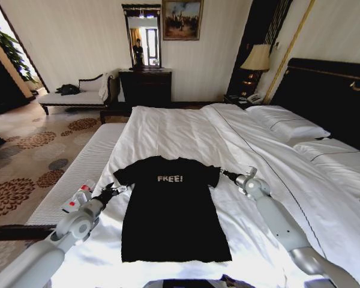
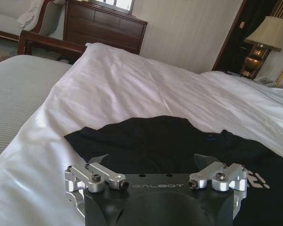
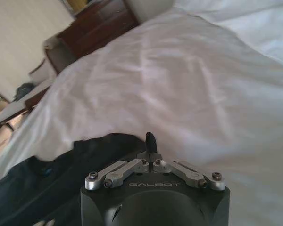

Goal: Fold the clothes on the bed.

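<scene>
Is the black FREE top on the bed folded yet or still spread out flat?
Spread flat: the black top lies open on the bed, lettering up, both sleeves out, no folds.

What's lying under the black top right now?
The black top lies flat on the white duvet, which shows all around it. The patch beneath it is covered. Left gripper and right gripper are at its sleeves.

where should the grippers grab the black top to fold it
Probably by the two short sleeves, one gripper from each side. The top lies flat, chest up, sleeves spread sideways on the bed. The left gripper sits by one sleeve edge, the right gripper by the other; a low pinch at each hem should lift it evenly.
</scene>
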{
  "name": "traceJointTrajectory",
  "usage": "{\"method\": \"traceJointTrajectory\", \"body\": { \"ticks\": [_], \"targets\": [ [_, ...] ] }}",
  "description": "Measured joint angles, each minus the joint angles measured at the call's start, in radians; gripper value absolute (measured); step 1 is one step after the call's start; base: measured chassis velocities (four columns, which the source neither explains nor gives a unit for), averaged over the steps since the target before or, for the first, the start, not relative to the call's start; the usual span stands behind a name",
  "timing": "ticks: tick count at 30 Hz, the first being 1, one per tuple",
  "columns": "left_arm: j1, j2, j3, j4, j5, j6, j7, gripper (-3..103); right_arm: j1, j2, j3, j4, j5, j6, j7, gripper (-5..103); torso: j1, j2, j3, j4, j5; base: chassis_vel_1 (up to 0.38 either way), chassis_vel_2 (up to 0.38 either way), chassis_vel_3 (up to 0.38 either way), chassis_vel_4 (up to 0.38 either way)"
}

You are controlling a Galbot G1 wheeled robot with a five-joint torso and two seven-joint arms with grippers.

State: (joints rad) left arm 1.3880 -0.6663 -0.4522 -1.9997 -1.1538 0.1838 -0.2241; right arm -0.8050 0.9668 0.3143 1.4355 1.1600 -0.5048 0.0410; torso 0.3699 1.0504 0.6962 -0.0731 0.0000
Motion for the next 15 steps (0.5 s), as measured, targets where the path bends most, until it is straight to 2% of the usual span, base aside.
{"method": "traceJointTrajectory", "body": {
  "ticks": [8, 15],
  "targets": [
    [0.017, -0.003, -0.018, -0.013, 0.001, 0.000, 0.001, 100, -0.032, -0.014, -0.031, 0.150, -0.008, -0.009, 0.011, 0, 0.000, 0.000, 0.000, -0.0001, -0.0002, 0.000, 0.000, 0.000, 0.000],
    [0.059, 0.002, -0.066, -0.033, 0.002, 0.000, 0.005, 100, 0.008, -0.027, -0.128, 0.213, -0.030, -0.016, 0.013, 0, 0.000, 0.000, 0.000, 0.0001, 0.0000, 0.000, 0.000, 0.000, 0.000]
  ]
}}
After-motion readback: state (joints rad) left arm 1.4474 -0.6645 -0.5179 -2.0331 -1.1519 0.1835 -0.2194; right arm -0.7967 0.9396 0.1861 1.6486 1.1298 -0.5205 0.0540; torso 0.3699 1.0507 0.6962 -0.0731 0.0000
